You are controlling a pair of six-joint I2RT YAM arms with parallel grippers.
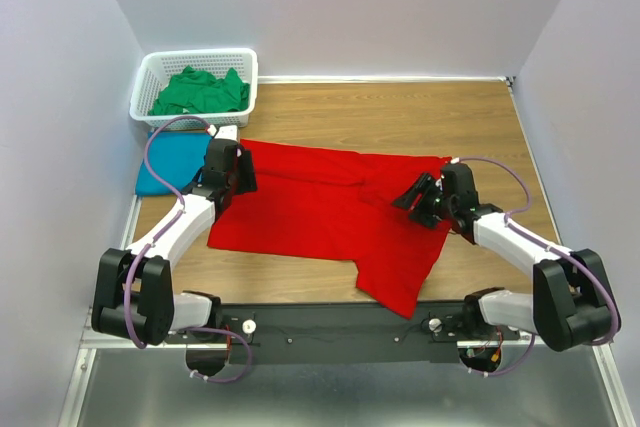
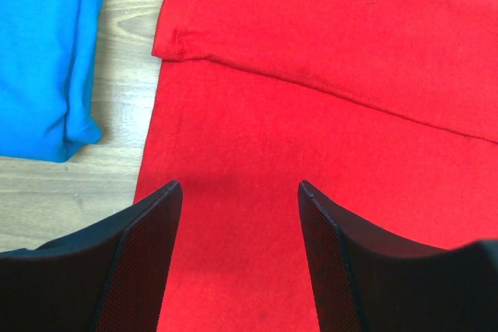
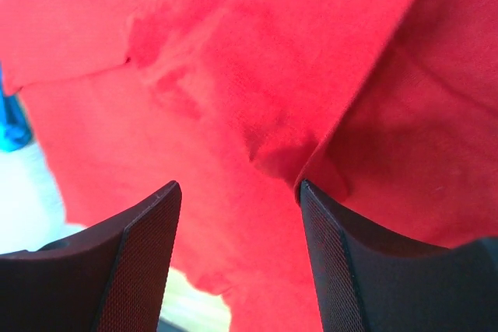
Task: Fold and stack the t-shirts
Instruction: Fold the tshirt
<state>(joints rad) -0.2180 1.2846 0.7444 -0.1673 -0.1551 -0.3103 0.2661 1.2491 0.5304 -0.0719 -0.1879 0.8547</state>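
**step in hand (judged):** folding the red t-shirt.

**location of items**
- the red t-shirt lies spread across the centre of the top view on the table. a flap is laid over along its upper edge, and one part trails toward the lower middle of the frame.
- the teal t-shirt lies folded at the left of the frame, just beside the red one but not touching it.
- the green t-shirt sits crumpled in the basket at upper left.

**claw state**
- left gripper: over the left edge of the red cloth. the left wrist view shows the jaws wide, with nothing between them.
- right gripper: over the right part of the shirt. the jaws are also wide. a raised fold edge sits close to the right side of the opening and is not clamped.

**recommended procedure (a judgement, not an observation)**
1. set each claw over a single hem edge, not over doubled cloth, before closing.
2. pinch both layers of the edge fully; a shallow bite is likely to slip.
3. lift both sides evenly so the fold line stays straight.
4. keep the left claw away from the teal cloth to avoid dragging it.
5. smooth the wrinkled area at upper centre of the right wrist view before the next fold.
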